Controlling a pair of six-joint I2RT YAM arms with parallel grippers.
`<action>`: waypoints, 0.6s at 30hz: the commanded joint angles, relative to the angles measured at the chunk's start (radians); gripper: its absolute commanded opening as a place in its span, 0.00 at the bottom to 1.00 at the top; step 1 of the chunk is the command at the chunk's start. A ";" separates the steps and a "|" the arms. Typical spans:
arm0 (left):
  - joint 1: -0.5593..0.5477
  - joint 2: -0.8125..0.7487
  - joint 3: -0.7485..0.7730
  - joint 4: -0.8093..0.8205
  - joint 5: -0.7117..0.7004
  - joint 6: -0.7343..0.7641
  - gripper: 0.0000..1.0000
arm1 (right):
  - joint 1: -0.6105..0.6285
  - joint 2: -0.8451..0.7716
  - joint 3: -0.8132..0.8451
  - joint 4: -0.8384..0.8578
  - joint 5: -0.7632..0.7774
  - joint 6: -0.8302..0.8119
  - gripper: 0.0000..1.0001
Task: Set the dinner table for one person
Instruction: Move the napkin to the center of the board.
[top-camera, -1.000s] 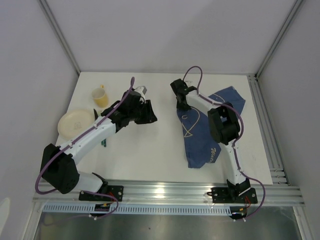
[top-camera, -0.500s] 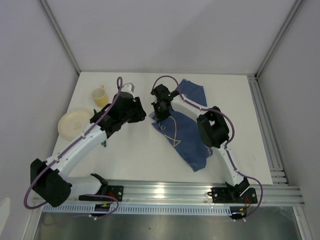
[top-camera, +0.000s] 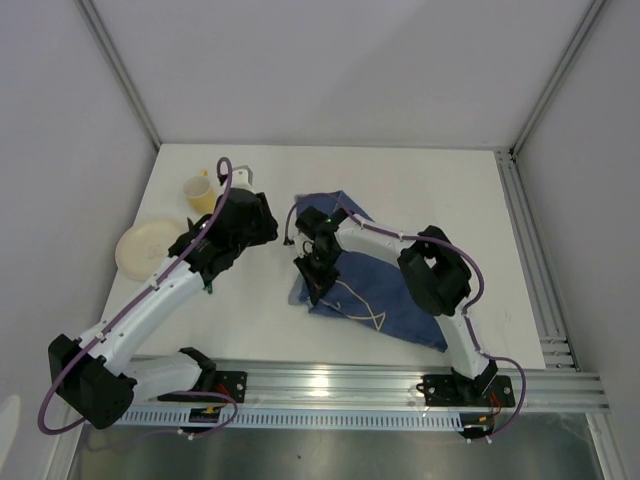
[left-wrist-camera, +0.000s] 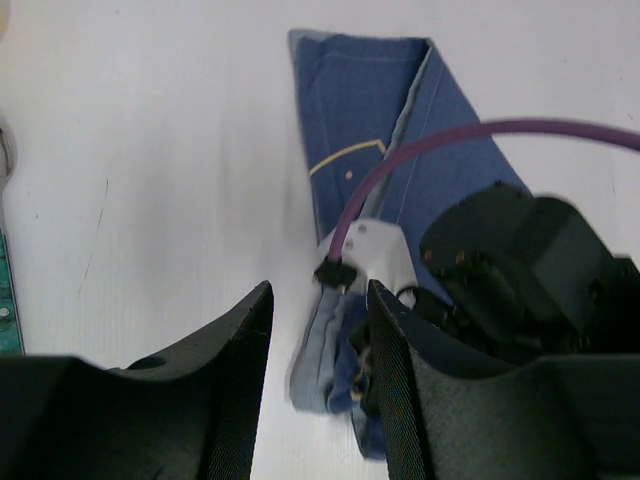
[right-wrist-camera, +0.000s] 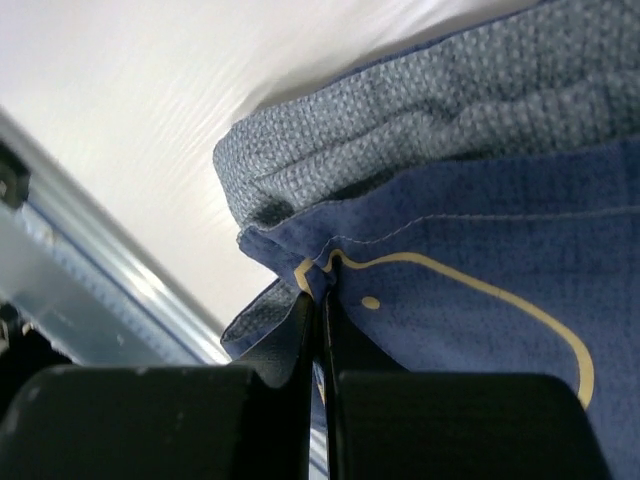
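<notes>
The white dinner table (top-camera: 450, 190) carries a dark blue cloth (top-camera: 375, 295) with pale line drawings, lying rumpled at the centre right. My right gripper (top-camera: 316, 268) is shut on a fold at the cloth's left edge; in the right wrist view (right-wrist-camera: 322, 292) the jaws pinch the hem of the cloth (right-wrist-camera: 480, 190). My left gripper (top-camera: 262, 222) is open and empty, hovering left of the cloth. In the left wrist view its jaws (left-wrist-camera: 318, 300) stand apart above the table, with the cloth (left-wrist-camera: 350, 120) and the right gripper (left-wrist-camera: 520, 260) ahead.
A pale yellow plate (top-camera: 145, 248) and a yellow cup (top-camera: 200, 191) sit at the far left. A thin green item (top-camera: 208, 288) lies under the left arm, also at the left wrist view's edge (left-wrist-camera: 8, 310). Silver frame rails (top-camera: 400, 378) run along the near edge.
My right gripper has dragged the cloth left and toward the near edge, bunching its left edge. My left gripper has drawn back to the left, toward the cup.
</notes>
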 joint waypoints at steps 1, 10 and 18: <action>0.001 -0.018 -0.003 0.009 -0.049 0.009 0.47 | 0.056 -0.124 -0.024 -0.062 -0.066 -0.035 0.00; 0.001 -0.010 -0.009 0.014 -0.063 0.010 0.47 | 0.079 -0.179 -0.045 -0.045 -0.018 -0.012 0.39; 0.001 -0.038 -0.023 0.008 -0.086 0.006 0.48 | 0.079 -0.156 -0.059 0.033 0.006 0.081 0.67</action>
